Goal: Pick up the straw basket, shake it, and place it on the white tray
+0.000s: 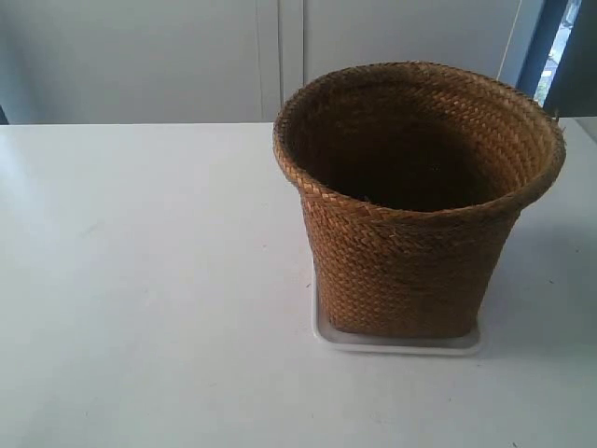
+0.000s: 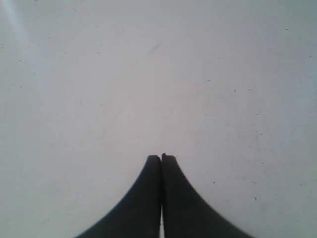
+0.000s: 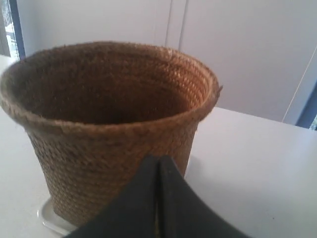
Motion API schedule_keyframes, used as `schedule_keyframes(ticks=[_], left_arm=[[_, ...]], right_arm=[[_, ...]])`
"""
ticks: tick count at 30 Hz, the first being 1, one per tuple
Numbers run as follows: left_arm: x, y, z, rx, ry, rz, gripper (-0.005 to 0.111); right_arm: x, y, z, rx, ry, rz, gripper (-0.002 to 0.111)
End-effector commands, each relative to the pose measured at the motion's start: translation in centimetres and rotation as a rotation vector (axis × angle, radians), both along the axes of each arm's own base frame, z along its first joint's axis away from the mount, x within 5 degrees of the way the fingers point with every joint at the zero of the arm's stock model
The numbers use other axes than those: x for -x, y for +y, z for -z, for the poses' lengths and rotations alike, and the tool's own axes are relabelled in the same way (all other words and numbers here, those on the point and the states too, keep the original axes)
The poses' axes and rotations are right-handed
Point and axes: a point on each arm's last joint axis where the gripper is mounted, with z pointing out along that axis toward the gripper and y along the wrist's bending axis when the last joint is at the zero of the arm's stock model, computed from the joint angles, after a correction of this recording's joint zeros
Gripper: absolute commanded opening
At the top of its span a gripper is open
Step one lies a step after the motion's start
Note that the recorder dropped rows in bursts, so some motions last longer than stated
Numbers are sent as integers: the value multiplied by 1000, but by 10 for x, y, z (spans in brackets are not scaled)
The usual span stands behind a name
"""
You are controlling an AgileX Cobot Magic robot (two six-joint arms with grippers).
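Note:
The straw basket [image 1: 410,205] stands upright on the white tray [image 1: 401,343], right of the table's middle in the exterior view; its dark inside looks empty. Only the tray's front rim shows under the base. No arm appears in the exterior view. In the right wrist view the same basket [image 3: 109,134] takes up the left and middle, with a corner of the tray [image 3: 49,218] below it. My right gripper [image 3: 158,159] is shut, its tips well away from the basket's wall and holding nothing. Over bare table, my left gripper [image 2: 161,157] is shut, with no basket in its view.
The white table [image 1: 140,280] spreads wide to the exterior view's left of the basket. Pale cabinet doors [image 1: 187,56] stand behind its far edge. A blue frame [image 1: 541,47] shows at the back right.

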Motion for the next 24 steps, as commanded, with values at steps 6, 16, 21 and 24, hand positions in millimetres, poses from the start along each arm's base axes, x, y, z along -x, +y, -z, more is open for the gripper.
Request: schedule_keyframes(ticks=[6,16,21,24], left_arm=[[0,-1,1,9,-2,2,0],[0,-1,1,9,-2,2,0],[0,-1,1,9,-2,2,0],[0,-1,1,9,-2,2,0]], right_arm=[[26,-5,42,18,-172,8,0],[18,-3,98,40,20,2,0],[18,-3,100,30,37,1,0],[18,-3,101,31,47,0,0]])
